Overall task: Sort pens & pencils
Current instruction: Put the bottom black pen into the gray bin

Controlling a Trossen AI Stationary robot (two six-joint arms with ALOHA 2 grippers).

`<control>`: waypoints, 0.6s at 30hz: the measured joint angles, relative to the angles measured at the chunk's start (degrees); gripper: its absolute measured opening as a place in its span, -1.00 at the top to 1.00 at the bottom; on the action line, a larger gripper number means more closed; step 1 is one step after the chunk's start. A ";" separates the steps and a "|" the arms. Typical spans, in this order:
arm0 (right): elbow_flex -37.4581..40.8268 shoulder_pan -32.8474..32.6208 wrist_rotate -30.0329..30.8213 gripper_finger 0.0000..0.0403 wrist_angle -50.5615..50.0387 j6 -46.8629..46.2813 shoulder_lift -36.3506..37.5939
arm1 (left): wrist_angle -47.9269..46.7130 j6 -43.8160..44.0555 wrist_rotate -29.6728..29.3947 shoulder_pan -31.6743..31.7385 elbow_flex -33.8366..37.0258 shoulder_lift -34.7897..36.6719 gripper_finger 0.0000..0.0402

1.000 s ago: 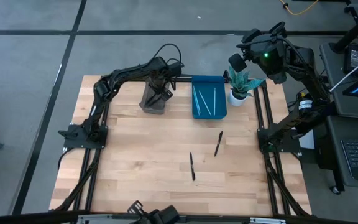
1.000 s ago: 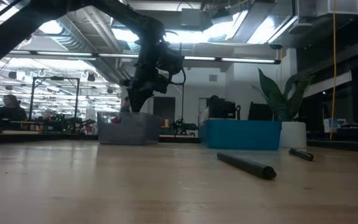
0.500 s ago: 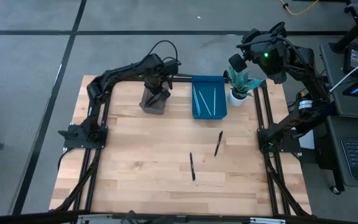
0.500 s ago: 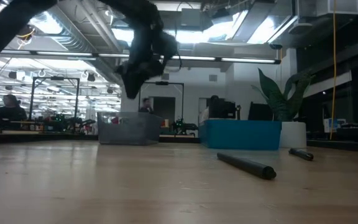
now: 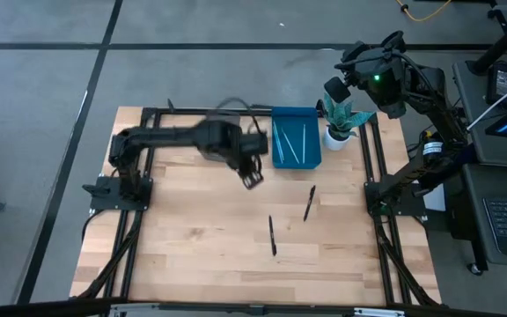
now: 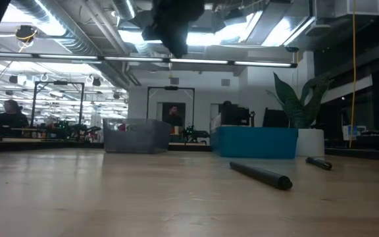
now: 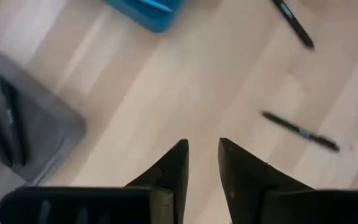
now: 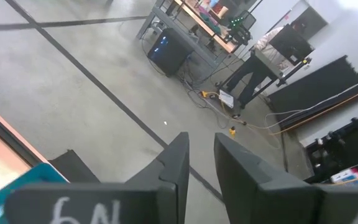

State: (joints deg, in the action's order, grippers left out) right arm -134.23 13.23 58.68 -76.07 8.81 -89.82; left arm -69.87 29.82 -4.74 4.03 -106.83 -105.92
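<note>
Two dark pens lie flat on the wooden table, one (image 5: 310, 202) nearer the blue tray and one (image 5: 272, 236) nearer the front edge. The blue tray (image 5: 296, 157) at the back holds a few thin pencils (image 5: 287, 136). The grey bin (image 7: 23, 134) left of it holds dark pens (image 7: 5, 118). My left gripper (image 5: 252, 179) hangs open and empty above the table between the grey bin and the loose pens, pointing steeply down. My right gripper (image 5: 334, 88) is held high past the table's far right corner, open and empty.
A potted plant (image 5: 337, 123) in a white pot stands right of the blue tray at the back edge. Black frame rails (image 5: 378, 176) run along the table's left and right sides. Bare wood (image 5: 201, 238) lies around the two pens.
My left gripper has risen out of the grey bin and swung fast toward the table's right and near side, out over the bare wood toward the loose pens. The pens, the bin and the tray have not moved.
</note>
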 joint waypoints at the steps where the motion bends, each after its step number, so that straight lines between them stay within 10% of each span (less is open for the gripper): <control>1: 0.00 -0.01 0.11 0.61 -0.01 0.60 0.00 | -0.01 -0.10 -1.35 -1.86 0.00 -0.40 0.60; 18: 0.00 -0.01 -0.29 0.62 0.00 0.30 0.00 | 4.99 7.67 -3.39 -14.66 0.04 -14.93 0.62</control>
State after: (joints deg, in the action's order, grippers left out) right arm -134.23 13.22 58.39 -76.07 9.11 -89.82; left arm -64.89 37.50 -8.13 -10.63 -106.78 -120.86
